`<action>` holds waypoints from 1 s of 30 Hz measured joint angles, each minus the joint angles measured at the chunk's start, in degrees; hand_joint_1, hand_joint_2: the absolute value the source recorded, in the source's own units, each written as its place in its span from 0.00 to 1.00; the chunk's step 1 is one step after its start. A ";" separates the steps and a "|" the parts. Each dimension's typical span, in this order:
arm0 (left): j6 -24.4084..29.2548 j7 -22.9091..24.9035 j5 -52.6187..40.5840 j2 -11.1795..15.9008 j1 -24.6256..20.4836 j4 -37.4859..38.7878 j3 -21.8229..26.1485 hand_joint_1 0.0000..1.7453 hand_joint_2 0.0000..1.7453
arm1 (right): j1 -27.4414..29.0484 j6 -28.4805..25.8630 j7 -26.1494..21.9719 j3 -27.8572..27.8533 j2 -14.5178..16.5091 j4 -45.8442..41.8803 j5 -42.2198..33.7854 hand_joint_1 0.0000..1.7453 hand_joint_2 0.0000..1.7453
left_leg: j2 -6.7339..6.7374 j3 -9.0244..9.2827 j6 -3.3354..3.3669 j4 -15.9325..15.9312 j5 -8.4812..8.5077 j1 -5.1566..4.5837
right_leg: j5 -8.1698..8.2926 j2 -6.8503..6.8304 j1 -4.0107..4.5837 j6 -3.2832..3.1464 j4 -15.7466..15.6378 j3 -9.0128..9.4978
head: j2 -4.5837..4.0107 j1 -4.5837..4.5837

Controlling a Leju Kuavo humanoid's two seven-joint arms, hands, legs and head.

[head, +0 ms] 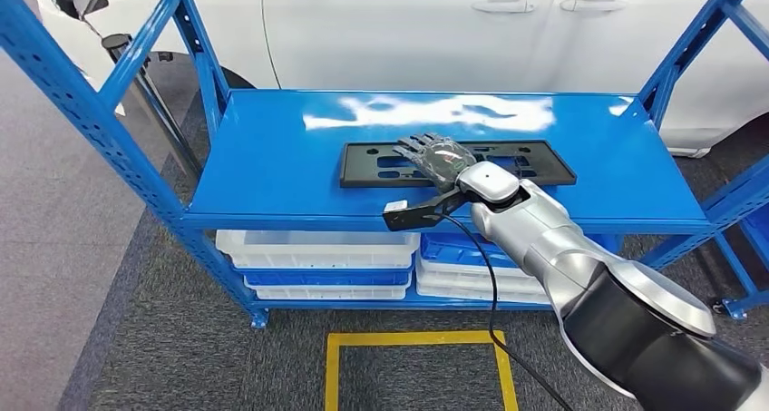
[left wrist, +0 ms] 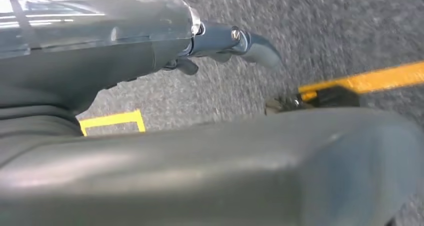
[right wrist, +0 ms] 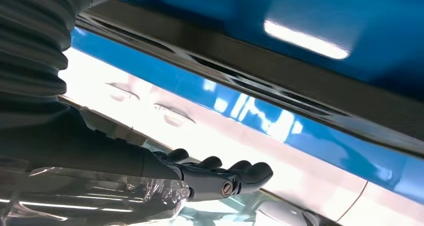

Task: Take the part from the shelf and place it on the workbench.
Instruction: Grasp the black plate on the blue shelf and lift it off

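Observation:
A flat black rectangular part (head: 372, 166) with cut-outs lies on the blue shelf board (head: 272, 157), near its front edge. My right hand (head: 440, 155) is stretched out flat over the middle of the part, fingers extended and holding nothing. In the right wrist view the dark fingers (right wrist: 235, 175) reach along beside the black part (right wrist: 280, 81); I cannot tell whether they touch it. My left hand (left wrist: 150, 46) hangs over grey carpet with nothing in it.
A white car (head: 408, 30) stands close behind the shelf. Blue shelf uprights (head: 82, 102) rise at both sides. White and blue bins (head: 317, 248) sit stacked under the board. A yellow floor marking (head: 413, 338) lies in front of the shelf.

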 joint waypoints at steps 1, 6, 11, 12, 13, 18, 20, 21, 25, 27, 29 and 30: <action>0.00 -0.01 0.03 0.00 0.01 0.01 0.00 0.00 0.00 | -0.03 0.01 -0.01 -0.01 0.01 0.00 -0.03 0.00 0.75 | 0.00 0.06 0.37 -0.21 0.15 0.03 | -0.35 -0.01 -0.09 0.30 0.34 -0.15 | 0.00 0.00; 0.01 0.01 0.23 0.00 -0.09 0.02 0.00 0.00 0.00 | 0.03 -0.11 -0.06 -0.18 0.02 0.01 -1.02 0.00 0.00 | 0.06 0.12 1.36 -0.57 0.43 -0.11 | -7.32 0.00 -0.25 1.01 15.01 -7.01 | 0.00 0.01; 0.02 0.01 0.33 -0.03 -0.09 0.02 0.00 0.00 0.00 | -0.59 -0.39 -0.27 -0.96 0.01 0.02 -1.58 0.00 0.00 | -0.06 0.19 1.09 -0.18 0.12 -0.36 | -0.63 -0.01 -0.05 0.15 4.35 -2.37 | -0.01 0.01; 0.02 0.01 0.33 -0.05 -0.13 0.02 0.00 0.00 0.00 | -0.82 -0.43 -0.31 -1.03 0.01 0.02 -1.58 0.00 0.00 | -0.06 0.14 0.89 -0.12 0.07 -0.44 | 0.22 -0.01 0.10 -0.10 1.65 -1.14 | -0.01 0.01; 0.02 0.02 0.32 -0.06 -0.15 0.02 0.00 0.00 0.00 | -0.94 -0.49 -0.32 -1.06 0.01 0.02 -1.57 0.00 0.00 | -0.06 0.08 0.67 -0.11 0.05 -0.50 | 0.35 0.00 0.27 -0.32 0.44 -0.64 | 0.00 0.01; -0.05 0.02 0.29 -0.04 -0.22 0.02 0.00 0.00 0.00 | -1.02 -0.69 0.00 -1.08 -0.02 0.02 -1.26 0.00 0.00 | 0.03 -1.19 -0.71 2.91 -2.17 -0.48 | 0.77 -0.04 -0.15 -1.69 -0.55 -0.16 | -0.01 -0.01; -0.17 -0.02 0.29 -0.04 -0.24 0.02 0.00 0.00 0.00 | -0.98 -0.68 0.20 -1.07 -0.02 0.02 -1.06 0.00 0.00 | 0.08 -4.38 -1.14 9.86 -5.60 -0.26 | 0.79 -0.06 -0.17 -1.99 -0.60 -0.13 | -0.01 -0.02; -0.25 -0.03 0.28 -0.04 -0.23 0.02 0.00 0.00 0.00 | -0.88 -0.63 0.27 -1.06 -0.02 0.02 -1.00 0.00 0.00 | 0.08 -6.03 -1.29 13.27 -6.78 -0.17 | 0.78 -0.06 -0.16 -2.03 -0.57 -0.14 | -0.01 -0.02; -0.34 -0.03 0.19 -0.02 -0.25 0.02 -0.02 0.00 0.00 | -0.80 -0.31 0.33 -1.04 -0.02 0.02 -0.80 0.00 0.00 | 0.12 -4.11 -1.33 8.67 -2.33 0.04 | 0.59 -0.03 -0.18 -1.76 -0.28 -0.08 | 0.00 -0.02; -0.33 -0.03 0.19 0.00 -0.35 0.02 -0.01 0.00 0.00 | -1.00 -0.24 0.35 -1.04 -0.02 0.01 -0.75 0.00 0.00 | 0.13 -0.88 -0.93 1.97 -0.03 -0.11 | 0.39 -0.01 0.02 -1.27 0.04 -0.22 | 0.00 -0.02; -0.33 0.00 0.22 0.00 -0.36 0.02 0.00 0.00 0.00 | -1.14 -0.18 0.39 -1.01 0.00 0.00 -0.60 0.00 0.00 | 0.06 -0.07 -0.35 0.10 0.00 -0.32 | 0.44 0.00 0.19 -0.68 0.08 -0.40 | -0.01 -0.01; -0.33 0.02 0.25 0.00 -0.34 0.02 0.00 0.00 0.00 | -1.16 -0.16 0.41 -1.00 0.01 0.00 -0.52 0.00 0.00 | 0.02 -0.14 0.02 0.01 0.15 -0.32 | 0.53 -0.01 0.16 -0.35 -0.02 -0.40 | 0.00 -0.01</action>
